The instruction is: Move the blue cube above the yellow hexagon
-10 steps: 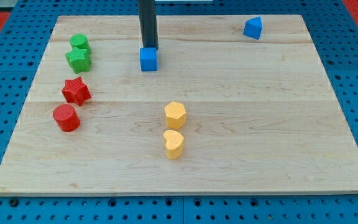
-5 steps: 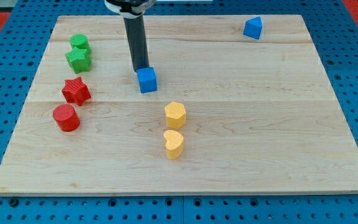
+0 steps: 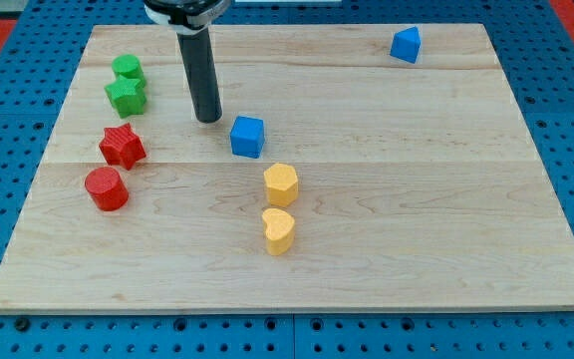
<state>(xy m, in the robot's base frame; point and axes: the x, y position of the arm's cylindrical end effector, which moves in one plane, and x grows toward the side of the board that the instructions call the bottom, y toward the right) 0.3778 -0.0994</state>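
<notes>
The blue cube (image 3: 248,137) sits near the board's middle, just up and left of the yellow hexagon (image 3: 281,183). A small gap separates them. My tip (image 3: 208,119) rests on the board up and left of the blue cube, a short way off and not touching it. The dark rod rises from the tip toward the view's top.
A yellow heart (image 3: 279,230) lies right below the hexagon. A green cylinder (image 3: 127,69) and green star (image 3: 126,96) sit at upper left, a red star (image 3: 122,146) and red cylinder (image 3: 106,188) below them. Another blue block (image 3: 405,45) sits at upper right on the wooden board (image 3: 446,199).
The blue cube has slid down and slightly right, toward the yellow hexagon. My tip followed it down, then shifted left and now stands apart from the cube.
</notes>
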